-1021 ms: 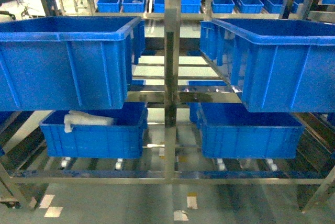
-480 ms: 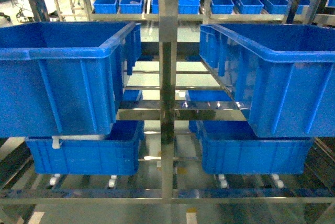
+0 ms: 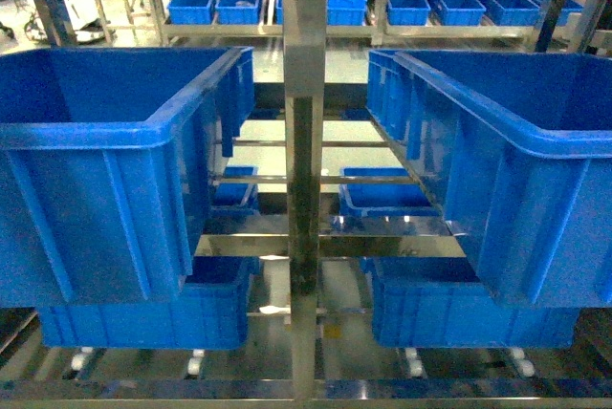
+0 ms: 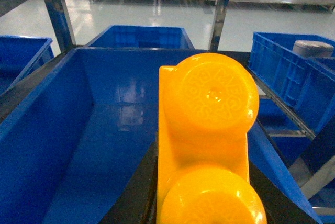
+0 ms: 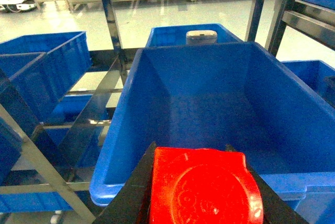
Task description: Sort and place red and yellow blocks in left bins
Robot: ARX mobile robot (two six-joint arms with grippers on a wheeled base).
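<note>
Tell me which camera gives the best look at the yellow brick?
The left wrist view: the yellow brick fills the lower middle of the picture, both round studs facing the camera, above a blue bin. The head view and right wrist view do not show it at all.

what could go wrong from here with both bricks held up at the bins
1. The red block in the right gripper faces the right-hand upper bin, while the task wants left bins; released here, it could land on the wrong side.
2. The yellow block in the left gripper fills the left wrist view and hides much of the left upper bin, so judging clearance over its rim may be hard.
</note>
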